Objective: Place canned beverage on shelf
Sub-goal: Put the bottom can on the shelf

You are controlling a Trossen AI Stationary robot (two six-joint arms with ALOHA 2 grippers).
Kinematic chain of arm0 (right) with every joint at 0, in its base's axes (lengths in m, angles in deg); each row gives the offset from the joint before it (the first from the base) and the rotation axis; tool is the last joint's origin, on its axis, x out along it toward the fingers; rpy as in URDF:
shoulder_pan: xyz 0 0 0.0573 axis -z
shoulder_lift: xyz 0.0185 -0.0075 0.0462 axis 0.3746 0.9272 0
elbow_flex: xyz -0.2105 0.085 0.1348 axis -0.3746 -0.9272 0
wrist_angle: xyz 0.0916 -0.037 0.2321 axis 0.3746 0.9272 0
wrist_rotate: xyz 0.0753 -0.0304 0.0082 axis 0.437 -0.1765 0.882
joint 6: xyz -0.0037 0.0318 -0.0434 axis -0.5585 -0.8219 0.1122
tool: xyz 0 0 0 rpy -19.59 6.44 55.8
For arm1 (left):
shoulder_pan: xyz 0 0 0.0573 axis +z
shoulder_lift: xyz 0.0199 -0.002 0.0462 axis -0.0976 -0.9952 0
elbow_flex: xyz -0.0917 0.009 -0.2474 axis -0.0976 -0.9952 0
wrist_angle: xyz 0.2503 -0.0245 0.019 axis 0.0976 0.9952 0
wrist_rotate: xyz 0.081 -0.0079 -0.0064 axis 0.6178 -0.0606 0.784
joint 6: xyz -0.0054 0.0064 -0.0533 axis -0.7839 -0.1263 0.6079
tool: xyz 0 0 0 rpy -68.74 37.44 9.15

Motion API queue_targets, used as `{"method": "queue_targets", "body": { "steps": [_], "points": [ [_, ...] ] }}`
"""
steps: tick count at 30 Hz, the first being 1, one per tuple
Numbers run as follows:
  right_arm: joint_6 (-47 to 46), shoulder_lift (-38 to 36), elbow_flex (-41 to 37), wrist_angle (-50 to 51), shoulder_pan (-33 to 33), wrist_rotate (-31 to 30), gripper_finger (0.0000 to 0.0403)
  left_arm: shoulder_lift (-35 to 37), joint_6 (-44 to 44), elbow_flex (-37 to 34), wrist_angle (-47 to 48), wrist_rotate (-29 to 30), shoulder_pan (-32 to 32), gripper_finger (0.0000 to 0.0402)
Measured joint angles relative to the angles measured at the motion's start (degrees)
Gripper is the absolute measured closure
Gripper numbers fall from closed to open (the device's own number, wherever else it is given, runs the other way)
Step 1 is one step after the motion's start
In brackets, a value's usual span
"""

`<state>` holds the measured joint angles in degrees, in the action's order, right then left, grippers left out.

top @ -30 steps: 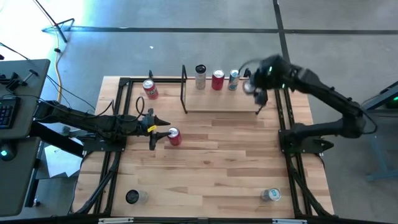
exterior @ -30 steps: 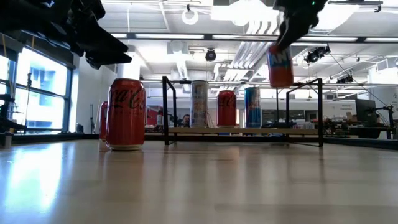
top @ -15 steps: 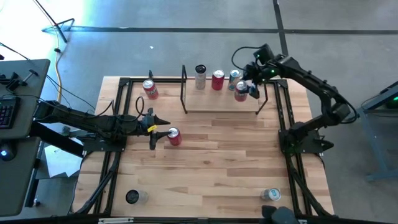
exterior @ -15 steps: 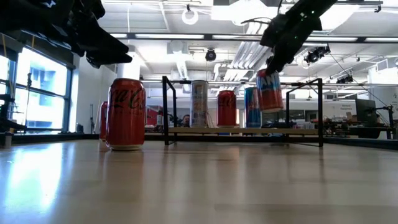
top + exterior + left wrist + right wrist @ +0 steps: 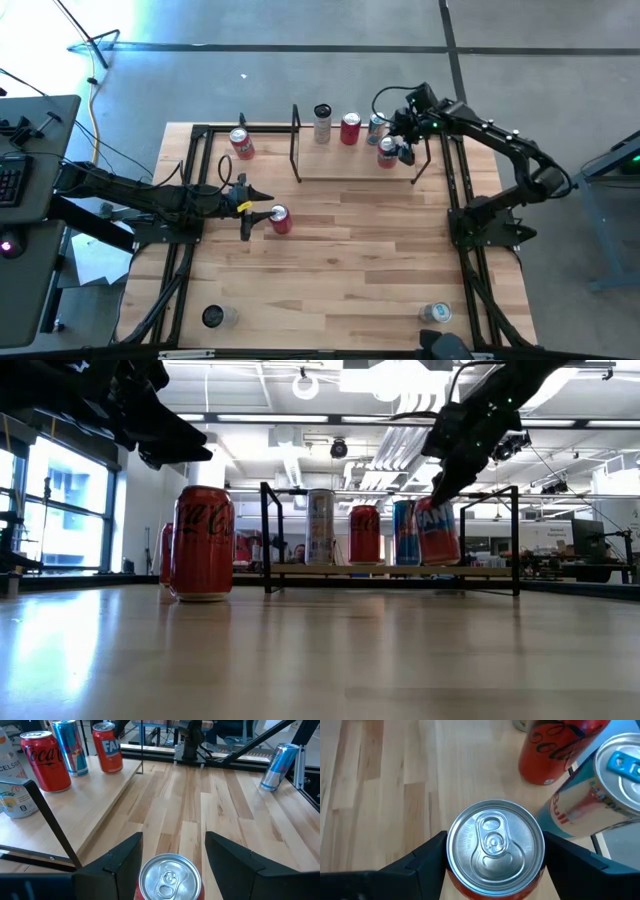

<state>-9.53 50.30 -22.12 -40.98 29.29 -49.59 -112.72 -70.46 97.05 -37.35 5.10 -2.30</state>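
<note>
Right gripper [image 5: 396, 150]: upper right of the high view, over the right end of the shelf [image 5: 355, 172]; its two dark fingers [image 5: 425, 857] are clamped on the sides of a red Fanta can [image 5: 438, 531].
Fanta can: upright, at the right end of the shelf board, just beside the blue can [image 5: 405, 532]. From the low view I cannot tell whether its base touches the board.
Left gripper [image 5: 247, 205]: centre left of the high view, jaws apart above a red can [image 5: 280, 218] on the table [image 5: 340, 270]; contact with that can cannot be made out.
Hidden in high view: the right gripper covers only the right side of the Fanta can; its silver top and red front show.
Cut off in low view: both arms enter from the top edge; the left arm is a dark mass at upper left.
In low view: a tall pale can [image 5: 320, 526], a red can and the blue can stand in a row on the shelf, left of the Fanta can.
Only in right wrist view: the Fanta can's pull-tab lid fills the lower centre.
In left wrist view: a slim blue and silver can [image 5: 278, 766] stands on the table at upper right.
Small and unclear: two more cans near the bottom edge of the high view, and another red can [image 5: 241, 143] at upper left.
</note>
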Motion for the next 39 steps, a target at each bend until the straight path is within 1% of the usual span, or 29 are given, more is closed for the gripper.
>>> {"method": "queue_targets", "body": {
  "steps": [6, 9, 11, 13, 16, 21, 24, 28, 30, 32, 33, 34, 37, 39],
  "points": [
    [-2.8, -0.1, -0.6, -0.3, 0.0, -0.8, 0.0130, 0.0, 0.0, 0.0, 0.0, 0.0, 0.0, 0.0197],
    [-4.7, -0.3, -0.6, -0.5, -0.1, -2.0, 0.0102, 0.0, 0.1, 0.0, -0.1, 0.0, 0.0, 0.0197],
    [-5.6, -0.5, -0.7, -0.5, -0.1, -3.9, 0.0081, 0.0, 0.4, 0.0, -0.1, -0.1, 0.0, 0.0197],
    [-5.6, -0.9, -0.9, -0.1, -0.1, -5.5, 0.0069, 0.0, 0.5, 0.0, -0.4, -0.1, 0.0, 0.0197],
    [-5.6, -2.8, -0.9, -0.6, 0.0, -6.7, 0.0064, 0.0, 0.5, 0.0, -0.8, 0.0, 0.0, 0.0197],
    [-6.2, -5.9, -0.8, -0.7, -0.1, -6.9, 0.0062, 0.0, 0.5, 0.0, -0.9, 0.0, 0.0, 0.0197],
    [-9.4, -8.1, 0.3, -0.3, -0.5, -7.7, 0.0061, 0.0, 0.4, 0.1, -0.9, 0.0, 0.0, 0.0197],
    [-16.3, -11.6, 5.0, 2.1, -3.5, -13.5, 0.0062, 0.0, -0.8, 0.1, -2.7, 0.5, 0.0, 0.0197],
    [-21.7, -12.9, 6.2, 3.9, -6.3, -14.8, 0.0074, 0.0, -1.9, 0.1, -4.1, 0.5, 0.0, 0.0197],
    [-26.3, -14.4, 5.2, 4.5, -9.7, -15.3, 0.0101, 0.0, -2.6, 0.1, -5.6, 0.5, 0.0, 0.0197],
    [-28.4, -15.2, 3.9, 3.9, -11.8, -17.0, 0.0118, 0.0, -3.2, 0.1, -6.3, 0.6, 0.0, 0.0197],
    [-30.7, -16.0, 2.3, 2.7, -14.1, -20.3, 0.0139, 0.0, -4.0, 0.1, -6.8, 0.6, 0.0, 0.0197],
    [-36.9, -17.7, -3.9, -1.8, -21.4, -33.3, 0.0215, 0.0, -6.5, 0.1, -9.4, 0.8, 0.0, 0.0197],
    [-40.7, -18.6, -8.0, -6.8, -25.4, -38.1, 0.0272, 0.0, -8.2, 0.1, -11.3, 0.8, 0.0, 0.0197]
  ]
}}
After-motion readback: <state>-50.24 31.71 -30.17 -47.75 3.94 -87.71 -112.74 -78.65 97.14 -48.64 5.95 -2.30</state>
